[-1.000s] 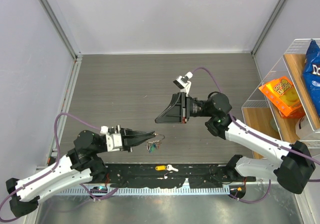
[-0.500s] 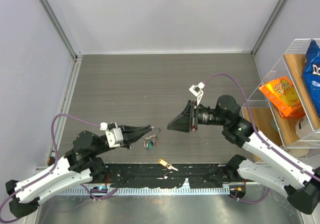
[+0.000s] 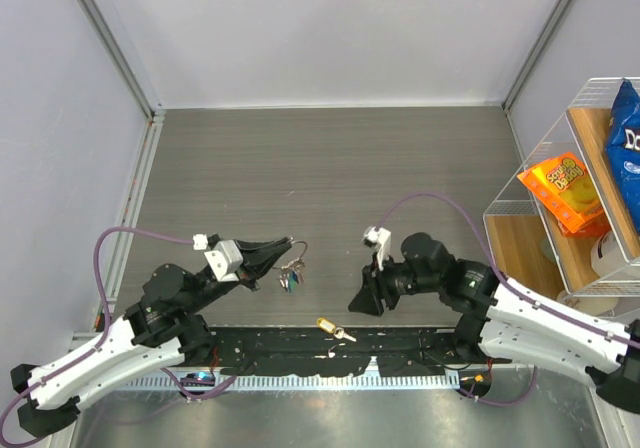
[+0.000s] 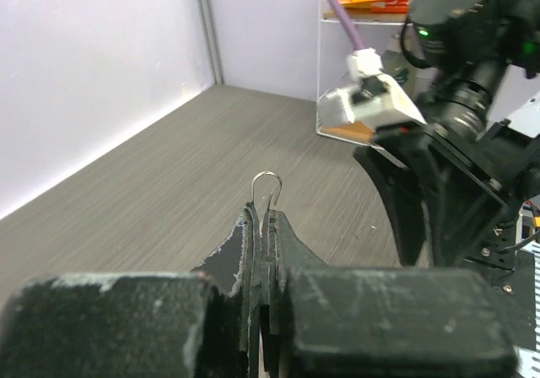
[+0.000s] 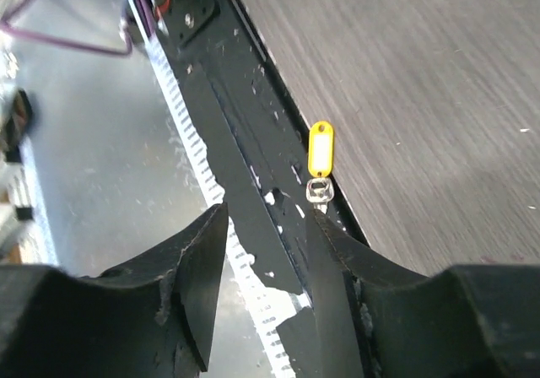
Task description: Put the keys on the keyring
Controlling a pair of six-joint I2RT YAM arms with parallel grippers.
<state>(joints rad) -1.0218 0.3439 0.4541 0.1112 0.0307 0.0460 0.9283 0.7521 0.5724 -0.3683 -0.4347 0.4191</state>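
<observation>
- My left claw (image 4: 260, 219) is clamped tight on the keyring (image 4: 267, 174). In the left wrist view the two fingers are pressed together and only the top loop of the wire sticks out past the tips.
- From above, that claw is lifted off the table (image 3: 330, 158), over its near-left part, and points to the right.
- A small bunch of keys (image 3: 289, 281) hangs below the ring, just under the fingertips. I can make out blue, green and red heads on it, but I cannot count the keys.
- My right claw (image 5: 266, 287) is parted, with a clear gap between its fingers and nothing in that gap.
- From above, the right claw sits low near the front edge of the table, tilted down and to the left. It is well apart from the left claw.
- One yellow key (image 5: 321, 148) lies flat by itself at the near edge of the table. Its yellow head rests where the wood grain meets the black base strip (image 5: 240, 175), and its silver end is on the strip.
- In the right wrist view that key is just ahead of the open fingers, not touched by them.
</observation>
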